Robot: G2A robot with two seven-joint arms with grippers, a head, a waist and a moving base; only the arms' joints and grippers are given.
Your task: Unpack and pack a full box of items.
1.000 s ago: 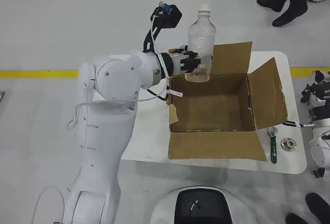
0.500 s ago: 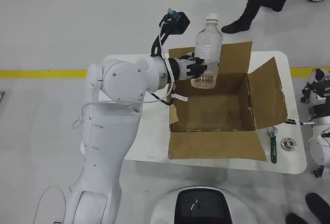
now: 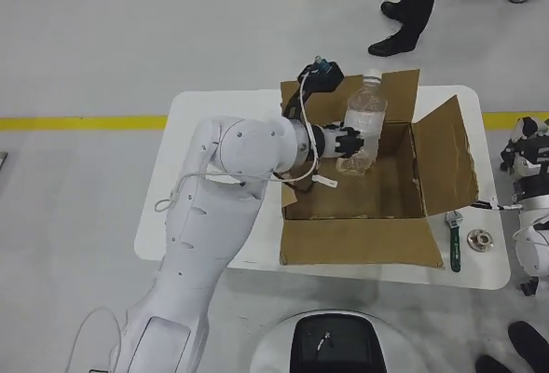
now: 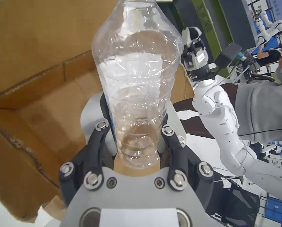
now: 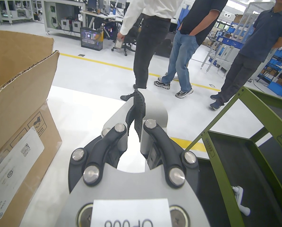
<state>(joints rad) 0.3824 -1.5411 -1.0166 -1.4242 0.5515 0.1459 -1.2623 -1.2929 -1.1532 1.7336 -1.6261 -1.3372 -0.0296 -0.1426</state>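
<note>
A clear plastic bottle [image 3: 362, 123] with a white cap lies on its side in my left gripper [image 3: 350, 143], which is shut on its lower part over the open cardboard box [image 3: 442, 158]. In the left wrist view the bottle [image 4: 136, 76] lies between the black fingers [image 4: 98, 140], with the box's brown wall [image 4: 36, 83] behind it. My right gripper [image 5: 136, 109] is shut with nothing in it, off the table's right end beside the box's outer side [image 5: 18, 124]. The right arm [image 3: 540, 186] stays at the right edge of the top view.
A green-handled wrench [image 3: 454, 244] and a round metal part [image 3: 480, 240] lie on the white table [image 3: 209, 121] to the right of the box. A green metal cart [image 5: 249, 142] stands by my right gripper. The box's flaps stand open.
My left arm has carried the bottle to the right and down, from above the box's far left corner to over its inside. The right arm has not moved.
</note>
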